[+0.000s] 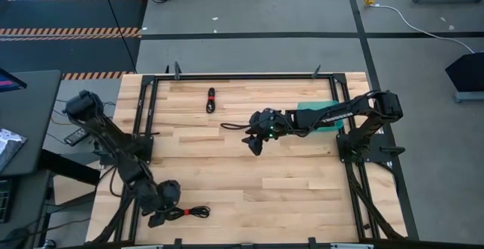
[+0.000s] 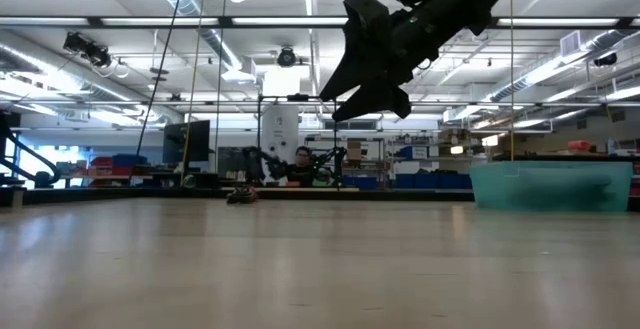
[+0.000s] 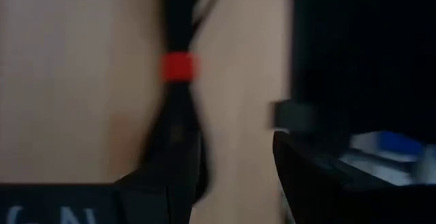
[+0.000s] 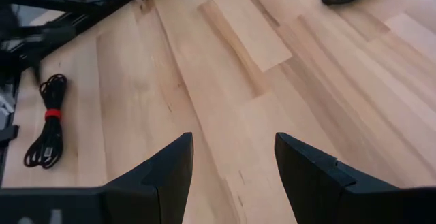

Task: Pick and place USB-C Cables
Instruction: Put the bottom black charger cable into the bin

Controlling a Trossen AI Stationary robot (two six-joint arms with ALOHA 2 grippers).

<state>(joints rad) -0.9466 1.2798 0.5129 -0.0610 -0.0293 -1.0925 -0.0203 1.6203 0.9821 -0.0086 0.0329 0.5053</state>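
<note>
Two grippers on the entry. Right gripper (image 1: 257,141): fingers spread, empty, hung clear above the table's (image 1: 227,181) middle, with bare wood below in the right wrist view. Left gripper (image 1: 162,216): low at the near left corner, fingers parted, not clenched. Just beside it, a black cable bundle (image 1: 190,213) with a red tie, flat on the wood, running right from the fingertips. In the left wrist view the bundle (image 3: 178,67) lies in line with one finger (image 3: 167,193); cannot tell if touching.

Two USB-C Cables counted from above:
- the one at the left gripper, listed above;
- one black with red tie (image 1: 211,100), near the far edge, left of centre, well apart from both grippers.

One teal bin (image 1: 318,117) on the right side of the table, partly hidden under the right arm; open ground between it and the cables.

One black rail frame (image 1: 227,77) around the table edge.

One white cable with yellow plug (image 1: 372,4) on the floor, far right.

One person (image 2: 301,161) seated far behind the table, in the low view.
</note>
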